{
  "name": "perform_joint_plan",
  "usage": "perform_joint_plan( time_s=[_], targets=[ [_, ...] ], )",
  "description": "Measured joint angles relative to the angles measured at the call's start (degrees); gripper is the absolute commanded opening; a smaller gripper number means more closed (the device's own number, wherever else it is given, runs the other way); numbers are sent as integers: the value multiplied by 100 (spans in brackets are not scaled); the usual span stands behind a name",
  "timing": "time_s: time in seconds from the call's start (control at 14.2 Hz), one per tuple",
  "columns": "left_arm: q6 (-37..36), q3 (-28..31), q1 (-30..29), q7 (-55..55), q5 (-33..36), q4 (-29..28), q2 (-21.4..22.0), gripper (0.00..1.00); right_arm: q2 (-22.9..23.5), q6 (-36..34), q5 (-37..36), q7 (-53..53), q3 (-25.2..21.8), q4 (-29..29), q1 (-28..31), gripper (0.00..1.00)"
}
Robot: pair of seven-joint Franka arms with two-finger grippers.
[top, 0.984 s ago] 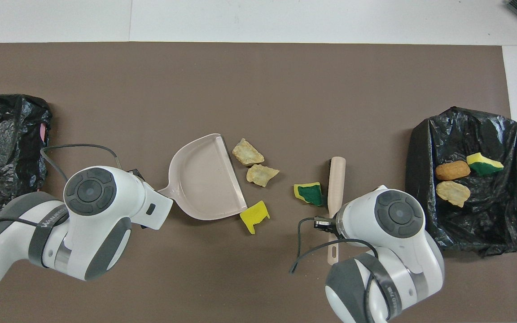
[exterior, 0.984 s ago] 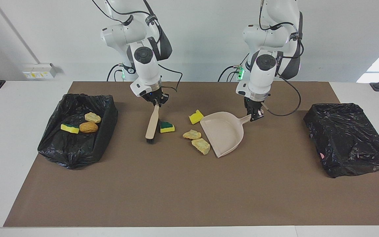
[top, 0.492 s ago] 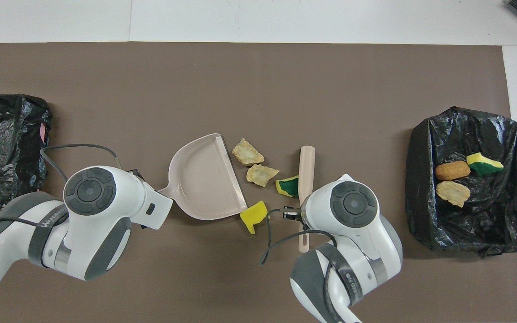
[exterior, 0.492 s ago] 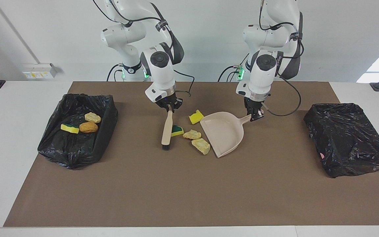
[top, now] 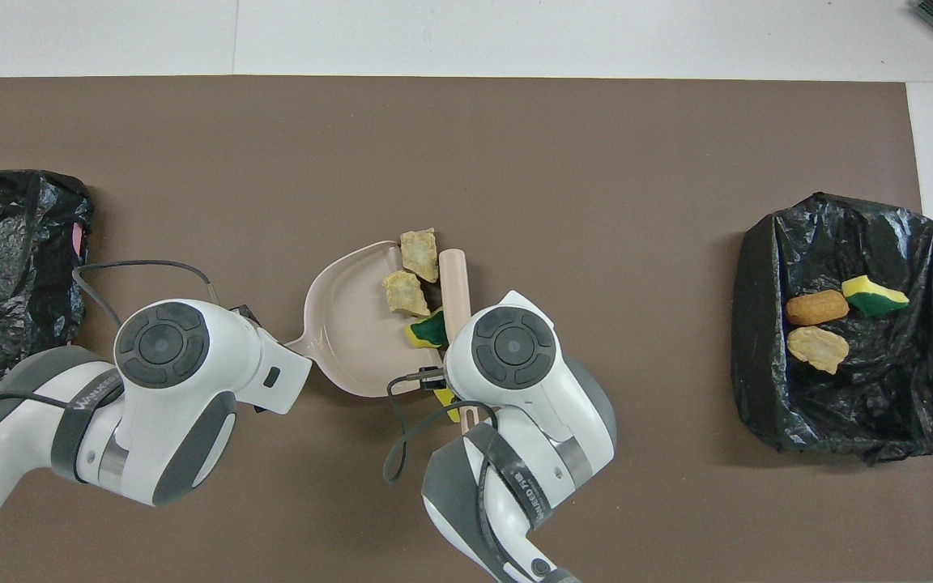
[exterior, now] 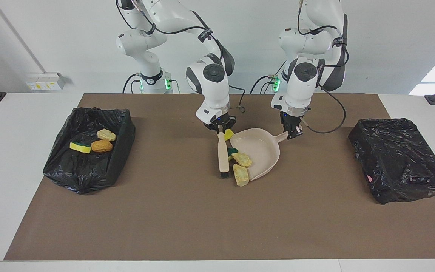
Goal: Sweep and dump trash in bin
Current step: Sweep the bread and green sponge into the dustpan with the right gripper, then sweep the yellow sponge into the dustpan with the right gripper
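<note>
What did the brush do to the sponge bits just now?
The right end effector swept the brush toward the dustpan, pushing the green-and-yellow chunk and one beige chunk onto its mouth; another beige chunk sits at the lip, and the yellow chunk hardly moved. The left end effector kept the dustpan handle where it was. Both bins are unchanged.

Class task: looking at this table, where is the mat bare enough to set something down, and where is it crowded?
Bare mat runs along its whole edge farthest from the robots, and between the dustpan and each black bin. The middle is crowded: dustpan, brush, sponge chunks and both tools.
</note>
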State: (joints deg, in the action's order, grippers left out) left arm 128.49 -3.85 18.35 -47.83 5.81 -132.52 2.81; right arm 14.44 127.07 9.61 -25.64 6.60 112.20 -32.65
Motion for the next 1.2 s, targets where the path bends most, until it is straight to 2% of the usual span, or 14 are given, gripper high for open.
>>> perform_joint_plan(
  time_s=[0.14,0.35,0.49,0.77,0.91,1.2],
  targets=[
    [-1,8,0,9,-8,-5,-3,0,-4,-7,482,571,61,-44,-65,0],
    [-1,10,0,18,-11,-5,-5,0,-66,-229,882,794,142,-129,-174,0],
    [-1,11,0,21,-13,-6,-5,0,-271,-788,895,873,109,-211,-83,0],
    [-1,12,0,32,-14,-8,-5,0,-858,-1971,895,1076,44,-248,564,0],
    [180,33,-16,-304,0,-9,-18,0,-1078,-2310,819,730,29,-190,665,0],
    [386,72,-110,-696,0,-7,-79,0,-1503,-2317,537,-628,78,380,410,0]
  ],
)
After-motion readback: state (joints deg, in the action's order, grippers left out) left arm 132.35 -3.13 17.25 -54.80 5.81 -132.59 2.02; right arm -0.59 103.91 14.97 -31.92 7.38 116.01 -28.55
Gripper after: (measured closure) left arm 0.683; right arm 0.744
